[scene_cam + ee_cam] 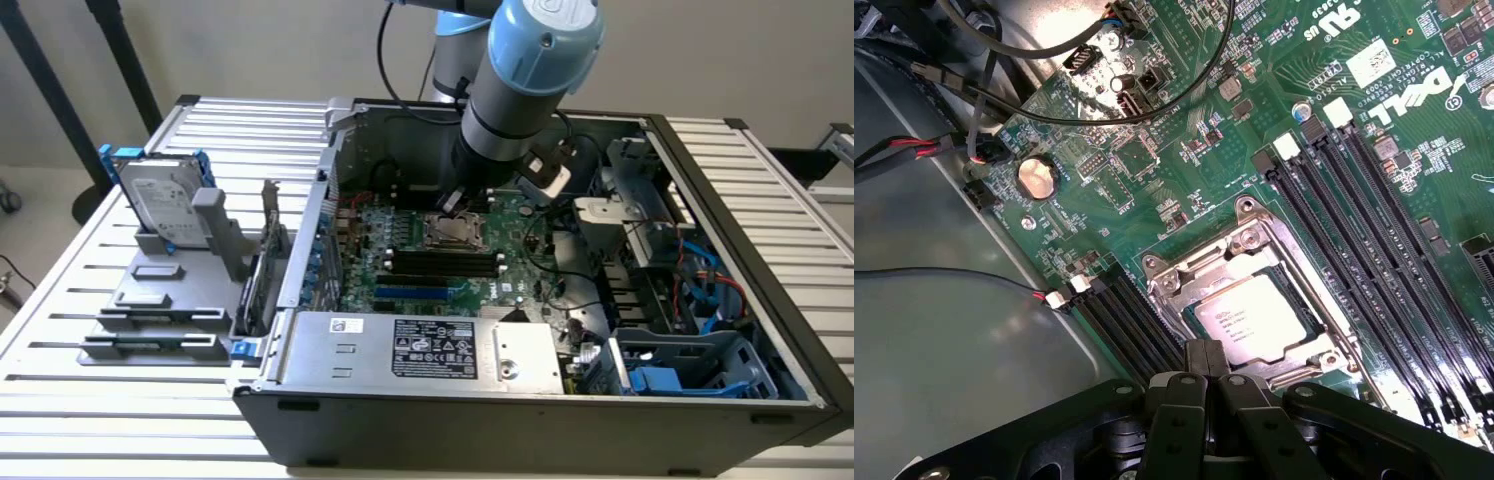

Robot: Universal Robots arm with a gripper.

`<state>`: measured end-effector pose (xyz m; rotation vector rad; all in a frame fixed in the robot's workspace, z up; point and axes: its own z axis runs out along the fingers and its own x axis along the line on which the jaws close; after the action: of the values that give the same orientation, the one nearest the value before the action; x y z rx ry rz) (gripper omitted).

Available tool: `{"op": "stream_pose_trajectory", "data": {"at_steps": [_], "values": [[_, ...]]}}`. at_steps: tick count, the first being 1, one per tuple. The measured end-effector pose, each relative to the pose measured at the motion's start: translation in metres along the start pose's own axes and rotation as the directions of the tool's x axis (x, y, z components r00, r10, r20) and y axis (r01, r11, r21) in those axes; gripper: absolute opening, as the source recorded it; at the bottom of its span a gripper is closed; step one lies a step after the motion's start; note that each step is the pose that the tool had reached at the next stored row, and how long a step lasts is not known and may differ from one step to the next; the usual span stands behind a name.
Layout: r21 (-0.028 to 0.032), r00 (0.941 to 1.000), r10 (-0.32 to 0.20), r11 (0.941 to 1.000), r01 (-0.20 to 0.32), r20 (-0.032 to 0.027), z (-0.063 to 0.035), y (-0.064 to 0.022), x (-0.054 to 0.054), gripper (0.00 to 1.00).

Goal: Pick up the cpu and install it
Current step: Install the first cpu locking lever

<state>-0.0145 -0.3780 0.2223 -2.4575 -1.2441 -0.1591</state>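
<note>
Open Dell computer case [534,400] on a slatted table [80,330], motherboard [1184,150] facing up, arm reaching down into the middle of it. Silver power-supply box [420,350] along the near edge, hard drive [160,205] upright in a blue bracket well apart at the exterior view's left. Looks like the seating stage: worth keeping the approach vertical, square to the socket frame [1254,300], with no sideways drag across the pins. Gripper [1204,385] pinched fully together, nothing between the fingers. Cpu [1249,320] lying flat inside the socket, just beyond the fingertips, directly under the tool.
</note>
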Motion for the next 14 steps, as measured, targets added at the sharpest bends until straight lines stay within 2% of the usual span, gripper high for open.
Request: {"op": "stream_pose_trajectory", "data": {"at_steps": [7,14], "values": [[0.0001,1.0,0.0,1.0,0.0,-0.0004,-0.0126,0.0024,-0.011,0.11],[0.0001,1.0,0.0,1.0,0.0,-0.0002,-0.023,-0.003,-0.029,0.11]]}}
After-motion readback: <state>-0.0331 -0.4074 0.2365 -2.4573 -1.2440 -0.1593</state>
